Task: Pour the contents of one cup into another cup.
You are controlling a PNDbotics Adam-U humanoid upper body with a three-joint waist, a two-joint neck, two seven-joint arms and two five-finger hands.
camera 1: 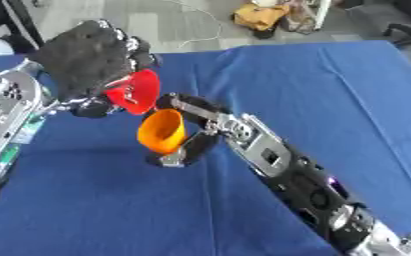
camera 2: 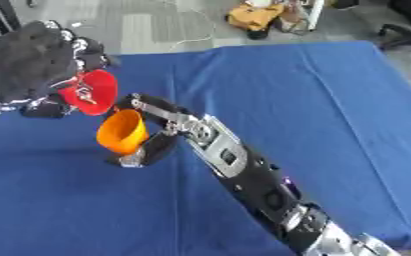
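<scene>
Red cup point(camera 1: 137, 92): being held up in the air by the left hand point(camera 1: 90, 60), tipped hard over so its mouth is facing down and toward the right, at the orange cup.
Orange cup point(camera 1: 162, 131): sitting just below and a little to the right of the red one, also off the table, its mouth tilted up toward the left to meet the pour.
Deciding relation: the red rim is hanging directly over the orange mouth, near it but, as far as I can tell, not touching; the red cup's long axis is running nearly level while the orange cup's is leaning back toward it.
Contents: small silvery pieces visible in the red cup, none visible in the orange cup.
Left hand: curling round the red cup from above and behind, its dark covering hiding most of the fingers.
Right hand point(camera 1: 187, 145): wrapping the orange cup from the far side and below, fingers curled on its wall.
Nearer arm: the right one is reaching in from the lower right, crossing the blue tablecloth point(camera 1: 313, 90).
Likely stage: pour is under way or nearly finishing.
</scene>
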